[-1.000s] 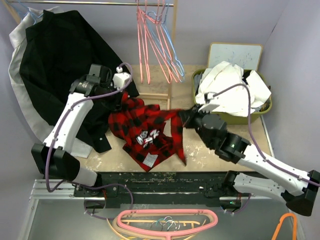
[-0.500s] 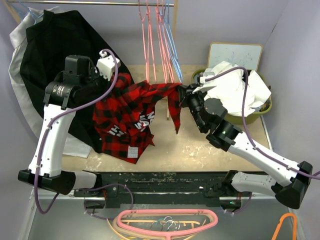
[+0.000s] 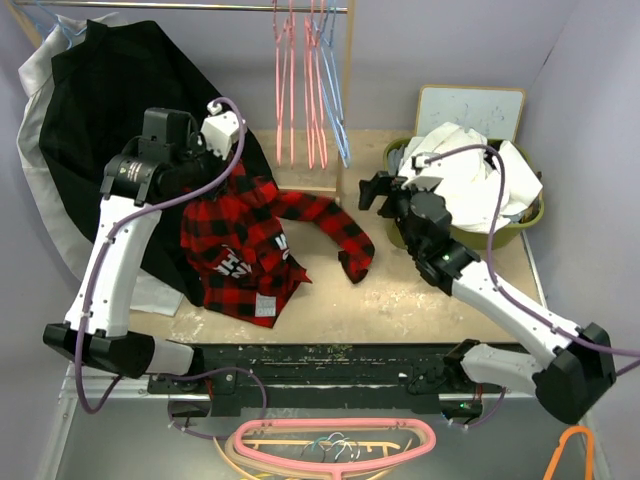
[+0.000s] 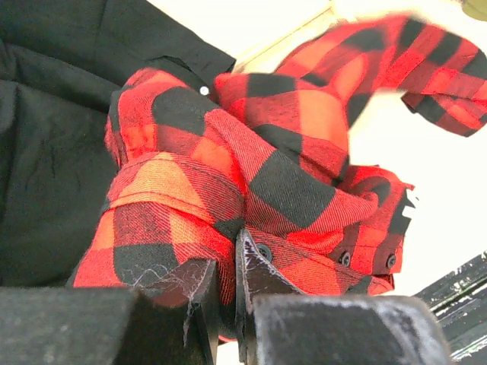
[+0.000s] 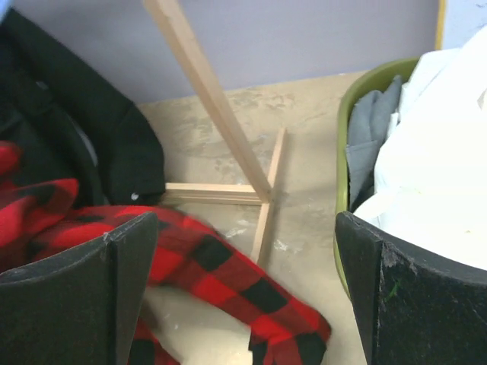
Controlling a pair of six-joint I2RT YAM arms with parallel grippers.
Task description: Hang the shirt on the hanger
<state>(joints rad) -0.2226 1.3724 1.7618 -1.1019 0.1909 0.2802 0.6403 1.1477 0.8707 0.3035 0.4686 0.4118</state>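
The red-and-black plaid shirt hangs bunched from my left gripper, its lower part with white letters resting on the table. In the left wrist view the left gripper is shut on a fold of the shirt near its button edge. One sleeve trails right across the table. My right gripper is open above the sleeve end; in the right wrist view it holds nothing, with the sleeve lying below. The light-blue hanger hangs on the rail at the back, among the pink ones.
A big black shirt hangs at the back left, behind the left arm. Pink hangers hang on the rail. The wooden rack base lies on the table. A green basket of white cloths stands right. More hangers lie below the table's front.
My right gripper has opened and let go of the sleeve, which has dropped to the table. The shirt now hangs from the left gripper alone.
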